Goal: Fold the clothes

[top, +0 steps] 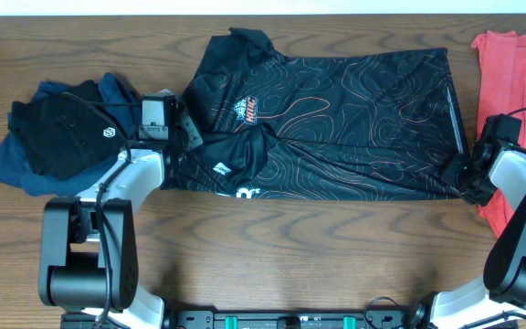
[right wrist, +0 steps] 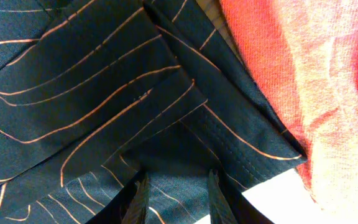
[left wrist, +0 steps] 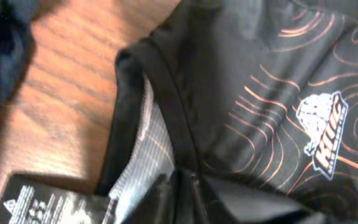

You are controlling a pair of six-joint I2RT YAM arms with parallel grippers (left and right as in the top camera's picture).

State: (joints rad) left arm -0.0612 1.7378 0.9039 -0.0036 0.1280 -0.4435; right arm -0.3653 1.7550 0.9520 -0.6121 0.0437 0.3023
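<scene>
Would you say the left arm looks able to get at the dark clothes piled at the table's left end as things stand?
Probably yes. The dark pile lies right beside the left tool, with only bare table between and nothing on top. But that tool seems busy at the black jersey, near its collar, so it would have to let go first.

A wooden table (top: 318,247) carries a black jersey (top: 354,119) spread across frame centre, dark folded clothes (top: 57,132) at left, and a coral-red garment (top: 510,64) at upper right.
</scene>
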